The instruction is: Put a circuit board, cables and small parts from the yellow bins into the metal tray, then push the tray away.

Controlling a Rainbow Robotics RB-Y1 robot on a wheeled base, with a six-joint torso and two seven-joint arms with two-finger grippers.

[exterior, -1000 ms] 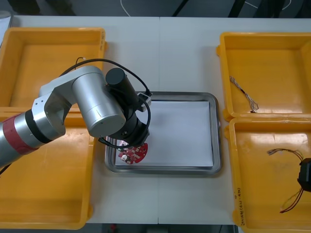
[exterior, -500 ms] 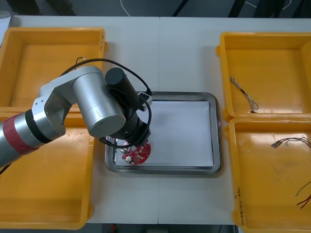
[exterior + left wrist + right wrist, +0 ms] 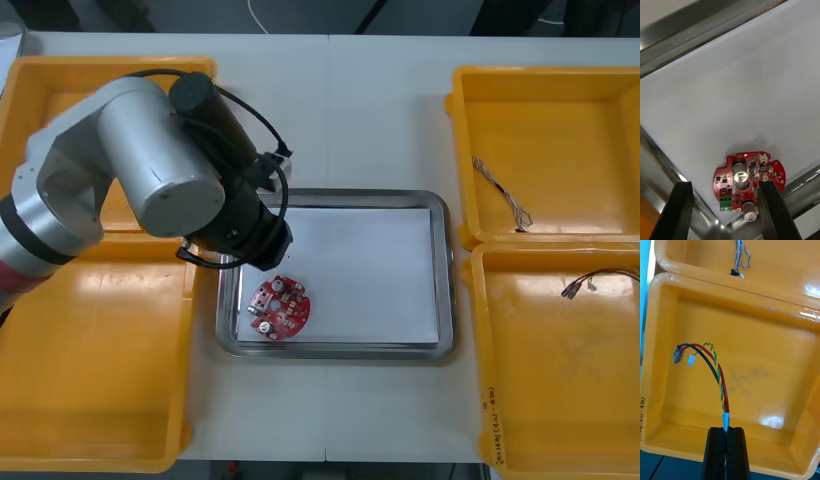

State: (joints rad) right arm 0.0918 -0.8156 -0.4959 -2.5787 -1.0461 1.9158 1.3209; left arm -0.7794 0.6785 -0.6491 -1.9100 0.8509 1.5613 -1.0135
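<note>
Okay, on the front view my left arm's big silver elbow is over the yellow bins left of the metal tray, a shallow rectangular pan with rounded corners and a shiny steel lip, lined with a flat white sheet. Through the left wrist camera, the left end effector hangs above the tray with its two black fingers spread wide and nothing pinched between them. The round red circuit board lies flat on the white sheet in the tray's near left corner, just beside the steel rim. I can make out its silver cans and a small green block at its edge.

Over to the right wrist camera: the right end effector has its fingers pressed together on the red and yellow cable, pinching it at a pale band. The bundle of red, black and twisted yellow-green strands arcs up from the fingers and ends in small pale plugs. It hangs over the near right yellow bin, a glossy plastic tub with a rolled lip. Its plug ends also poke in at the right edge of the front view.

In the far right yellow bin lies the twisted blue and white cable, thin and kinked. The worktop is pale and matte.
</note>
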